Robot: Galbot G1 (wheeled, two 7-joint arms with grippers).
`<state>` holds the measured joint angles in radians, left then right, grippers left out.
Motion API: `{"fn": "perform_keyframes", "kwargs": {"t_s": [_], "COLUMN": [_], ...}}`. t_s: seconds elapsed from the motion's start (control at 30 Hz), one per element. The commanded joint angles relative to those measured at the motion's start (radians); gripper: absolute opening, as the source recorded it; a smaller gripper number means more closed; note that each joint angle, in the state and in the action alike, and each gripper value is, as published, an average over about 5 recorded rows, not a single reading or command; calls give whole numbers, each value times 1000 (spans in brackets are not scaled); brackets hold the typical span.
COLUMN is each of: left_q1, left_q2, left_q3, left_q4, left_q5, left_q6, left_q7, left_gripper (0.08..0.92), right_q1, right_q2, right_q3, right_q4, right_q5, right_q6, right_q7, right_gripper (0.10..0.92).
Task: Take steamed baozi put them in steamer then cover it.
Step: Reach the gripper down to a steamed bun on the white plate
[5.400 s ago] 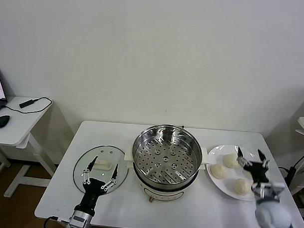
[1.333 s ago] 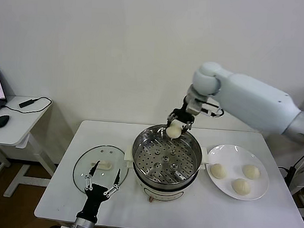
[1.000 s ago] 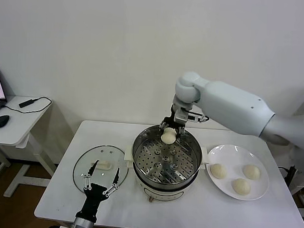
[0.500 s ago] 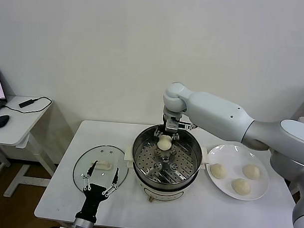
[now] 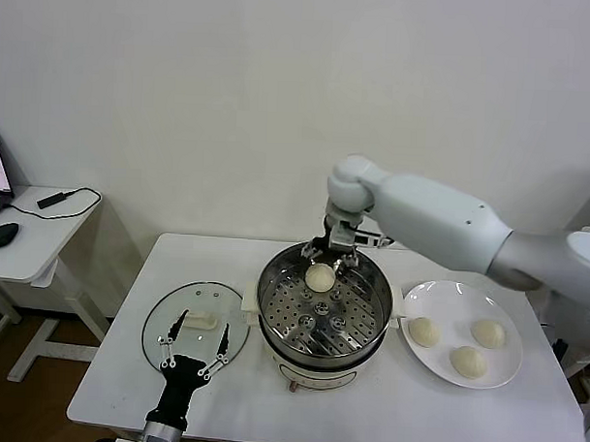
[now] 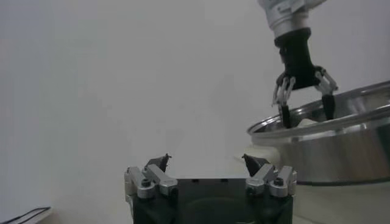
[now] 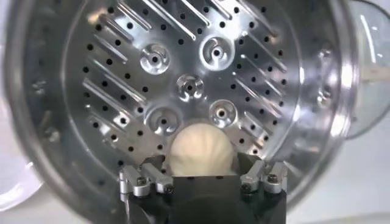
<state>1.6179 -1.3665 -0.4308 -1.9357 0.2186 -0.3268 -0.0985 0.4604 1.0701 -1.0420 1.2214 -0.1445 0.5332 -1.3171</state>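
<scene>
I see one white table [image 5: 269, 414] against a plain white wall [image 5: 231, 102], a side desk [image 5: 28, 241] well left of the steamer. One steamer [image 5: 320, 304] mid-table, one glass lid [image 5: 197, 319] flat beside it on its left, one plate [image 5: 438, 299] on its right. Four baozi: one [image 5: 319, 277] on the steamer's tray, three [image 5: 452, 342] on the plate. Right gripper [image 5: 331, 258] hangs over the steamer's far rim, fingers spread, bun free below them. Left gripper [image 5: 195, 351] spread wide at the lid's near edge.
</scene>
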Motion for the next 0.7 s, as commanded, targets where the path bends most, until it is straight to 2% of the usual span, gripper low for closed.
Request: {"fn": "perform_keyframes", "kwargs": {"t_s": [0.03, 0.13, 0.27, 0.47, 0.7], "left_q1": [-1, -3, -4, -8, -9], "left_q2": [1, 3, 7, 9, 4], "left_q3": [1, 5, 10, 11, 7], "left_q4": [0, -1, -3, -2, -5], "left_q5": [1, 1, 3, 5, 4], "left_q6": [1, 1, 6, 9, 9], "left_q7": [-1, -1, 1, 2, 0], "left_gripper": [823, 823, 823, 823, 823], "right_q1": [169, 237, 244, 151, -61], "right_q2": [-172, -260, -352, -415, -410], "right_q3": [-76, -182, -271, -335, -265], "right_q4": [78, 56, 2, -65, -135], "right_q5": [289, 432, 514, 521, 451], "right_q6": [-221, -363, -466, -511, -517], "right_q7": [-37, 20, 40, 73, 129], "right_gripper": [823, 823, 823, 823, 823]}}
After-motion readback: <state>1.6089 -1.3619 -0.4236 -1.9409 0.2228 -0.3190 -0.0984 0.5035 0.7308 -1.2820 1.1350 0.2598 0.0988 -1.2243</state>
